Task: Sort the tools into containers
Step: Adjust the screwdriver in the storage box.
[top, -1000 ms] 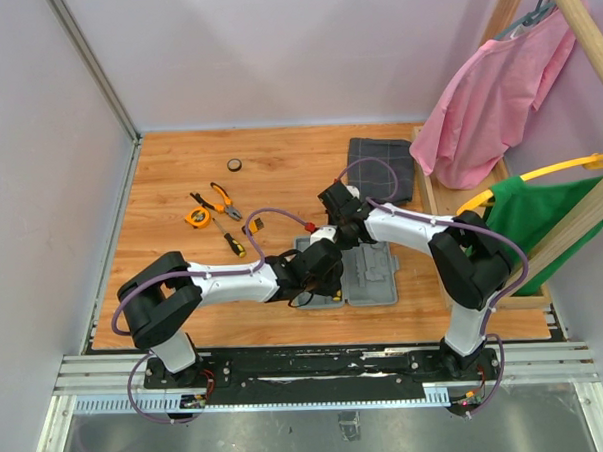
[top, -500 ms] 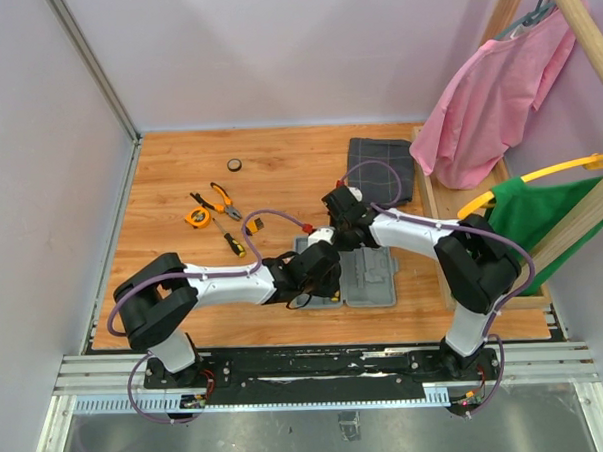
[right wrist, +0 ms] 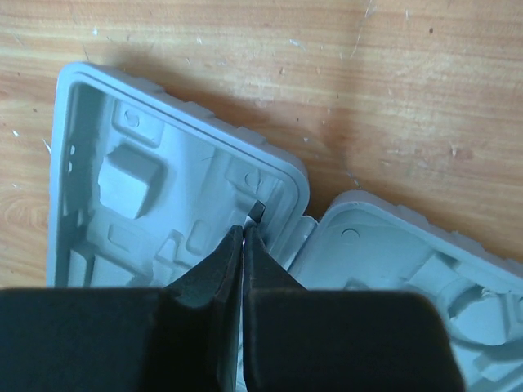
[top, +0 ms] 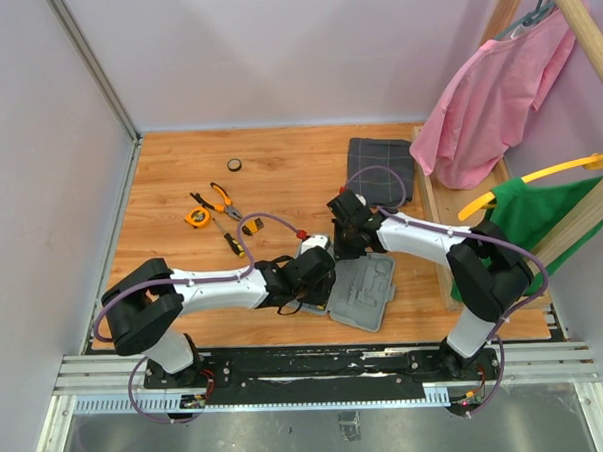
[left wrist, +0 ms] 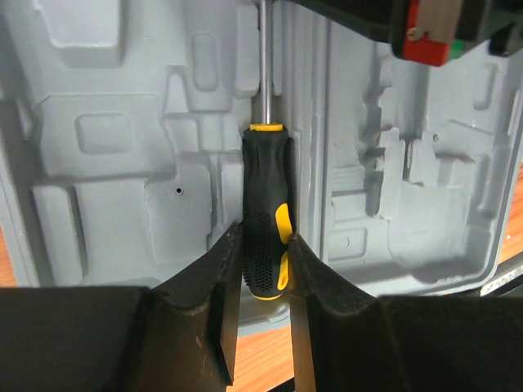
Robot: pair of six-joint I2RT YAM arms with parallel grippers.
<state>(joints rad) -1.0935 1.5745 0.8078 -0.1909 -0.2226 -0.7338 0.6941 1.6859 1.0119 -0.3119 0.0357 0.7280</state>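
Note:
The grey case (top: 370,298) lies open and skewed on the wooden table, near the front edge. My left gripper (left wrist: 263,237) is shut on the black-and-yellow handle of a screwdriver (left wrist: 265,204), which lies over the case's moulded compartments (left wrist: 114,163). Its steel shaft (left wrist: 263,73) runs away under my right gripper (top: 344,239). In the right wrist view the right gripper (right wrist: 243,231) is shut on the shaft's end, and the dark tip (right wrist: 257,211) pokes out over the case (right wrist: 122,188). Orange pliers (top: 220,199), a round tape measure (top: 197,218) and a second screwdriver (top: 232,242) lie at the left.
A small yellow-black piece (top: 253,226) and a black ring (top: 236,165) also lie on the table. A dark checked cloth (top: 380,181) is folded at the back. A wooden rack with pink (top: 486,98) and green (top: 532,221) garments stands on the right.
The case has swung askew and slid toward the near edge. Both grippers have moved only slightly with the screwdriver still between them.

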